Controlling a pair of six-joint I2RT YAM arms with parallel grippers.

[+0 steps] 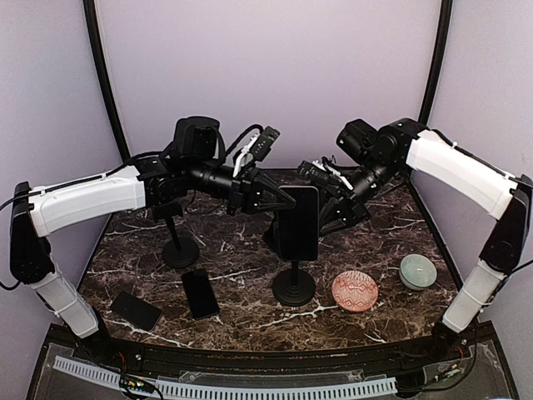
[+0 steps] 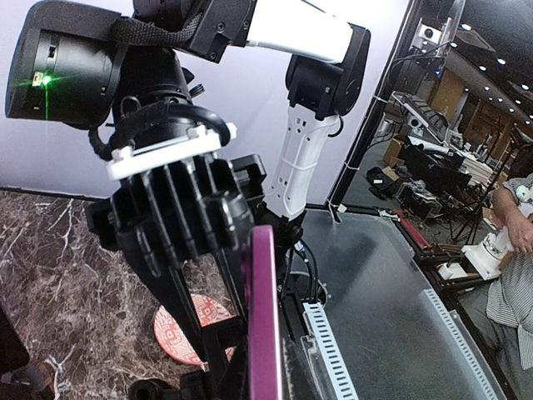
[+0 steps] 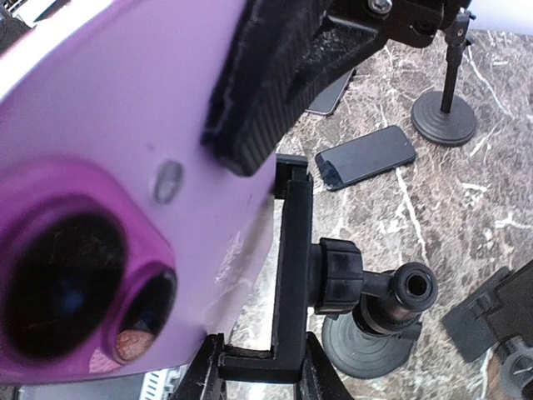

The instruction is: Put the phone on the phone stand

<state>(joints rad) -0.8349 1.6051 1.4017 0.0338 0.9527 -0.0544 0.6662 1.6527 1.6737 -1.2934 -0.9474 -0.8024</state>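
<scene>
**Seating the purple glass-fronted phone (image 1: 298,223) in the black round-based phone stand (image 1: 293,287)**

The left gripper (image 1: 281,198) is pinched on the phone's upper edge, holding it upright at the stand's clamp. The right gripper (image 1: 326,210) is closed narrowly on that clamp from behind. The phone should sit square, with its bottom edge inside the lower lip, before the left gripper lets go. On the dark marble counter (image 1: 250,258), the pink patterned dish (image 1: 355,290) and pale green bowl (image 1: 417,271) look empty.

Phone (image 1: 298,222) over stand (image 1: 293,287); plate (image 1: 355,290), bowl (image 1: 417,271) to right.
</scene>
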